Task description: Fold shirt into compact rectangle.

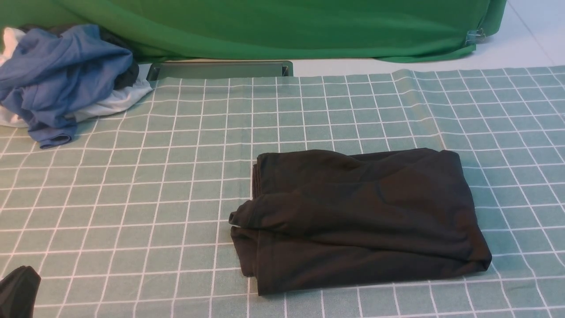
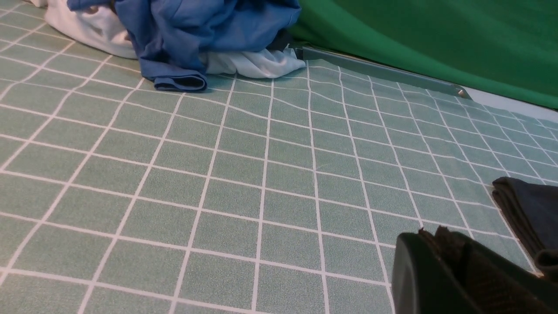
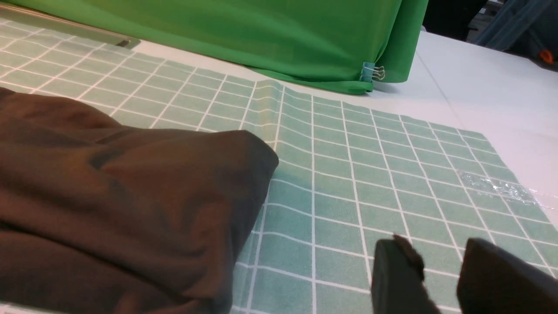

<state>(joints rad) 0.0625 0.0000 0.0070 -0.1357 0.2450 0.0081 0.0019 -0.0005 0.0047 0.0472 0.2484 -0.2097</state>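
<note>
Shirt [image 1: 357, 216] folded, apart from both hands

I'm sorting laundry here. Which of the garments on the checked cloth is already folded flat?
The black shirt, lying as a rough rectangle mid-table. The blue garment and white garment sit crumpled in a heap at the far left corner.

Front camera looks forward and down over the counter [image 1: 132, 198]; both wrist cameras skim low (close), each sharing the shirt [image 1: 353, 216] with it.
</note>
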